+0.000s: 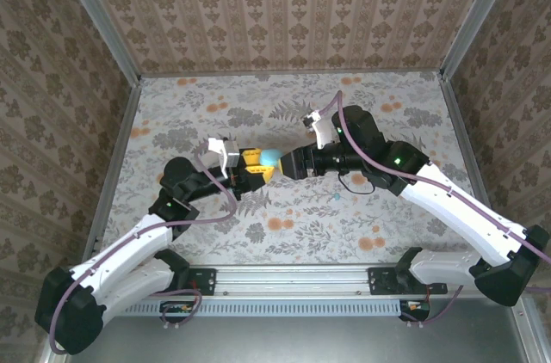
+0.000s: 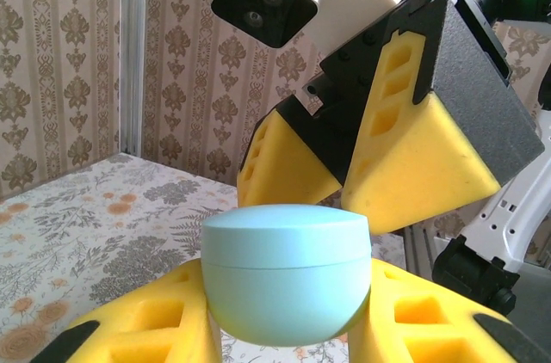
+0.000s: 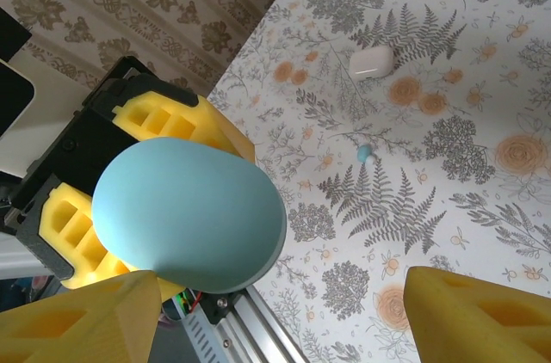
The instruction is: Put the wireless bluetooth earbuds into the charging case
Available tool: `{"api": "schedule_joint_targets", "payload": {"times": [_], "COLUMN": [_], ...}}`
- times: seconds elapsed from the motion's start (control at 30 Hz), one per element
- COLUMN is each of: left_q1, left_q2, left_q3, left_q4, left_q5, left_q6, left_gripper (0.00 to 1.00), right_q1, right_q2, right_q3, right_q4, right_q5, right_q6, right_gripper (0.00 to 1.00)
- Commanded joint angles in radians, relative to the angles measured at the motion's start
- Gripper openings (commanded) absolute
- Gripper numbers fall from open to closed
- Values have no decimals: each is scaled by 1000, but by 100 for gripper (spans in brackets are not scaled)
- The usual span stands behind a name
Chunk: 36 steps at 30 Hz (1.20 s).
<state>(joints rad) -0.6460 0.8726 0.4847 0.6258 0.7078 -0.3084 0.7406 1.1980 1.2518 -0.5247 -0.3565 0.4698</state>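
Two arms meet over the middle of the table in the top view. There the left gripper [image 1: 258, 165] pinches a smooth, rounded teal charging case [image 1: 270, 157], and the right gripper [image 1: 289, 163] faces it from the other side. A tiny teal earbud [image 1: 337, 197] lies on the floral-printed table [image 1: 172, 122] near the right arm. From the left wrist, the charging case [image 2: 286, 273] is a matte, egg-like pod with a lid seam and its lid down, squeezed between porous yellow foam fingers [image 2: 146, 329]. The right gripper's wedge-shaped foam pads [image 2: 413, 165] hang just above it, parted. From the right wrist, that gripper's own fingers [image 3: 482, 311] stand wide apart, clear of the charging case [image 3: 189, 212]. Beyond it, the teal earbud [image 3: 364, 153] and a pale case [image 3: 372, 62], pebble-shaped and glossy, rest apart on the table.
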Motion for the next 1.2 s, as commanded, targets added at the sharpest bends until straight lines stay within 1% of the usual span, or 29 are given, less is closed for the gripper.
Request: {"api": "schedule_joint_targets", "payload": {"times": [0.0, 0.27, 0.63, 0.77, 0.9, 1.17], "left_q1": [6, 6, 9, 9, 9, 9], "left_q2": [-14, -13, -19, -19, -21, -20], "left_q3": [-2, -6, -11, -6, -6, -11], "left_q4": [34, 37, 29, 29, 28, 31], "left_q5": [27, 24, -5, 2, 10, 26], "left_q6": [-23, -36, -41, -47, -49, -44], "left_gripper": [25, 25, 25, 25, 24, 24], "right_q1": [5, 4, 12, 12, 10, -15], "right_q2": [17, 17, -19, 3, 27, 33], "right_q3": [21, 17, -47, -34, -4, 37], "right_q4": [10, 23, 97, 81, 51, 32], "right_q5": [-24, 3, -48, -40, -2, 17], "right_q6": [-28, -37, -53, -63, -63, -66], "right_gripper": [76, 76, 76, 76, 75, 75]}}
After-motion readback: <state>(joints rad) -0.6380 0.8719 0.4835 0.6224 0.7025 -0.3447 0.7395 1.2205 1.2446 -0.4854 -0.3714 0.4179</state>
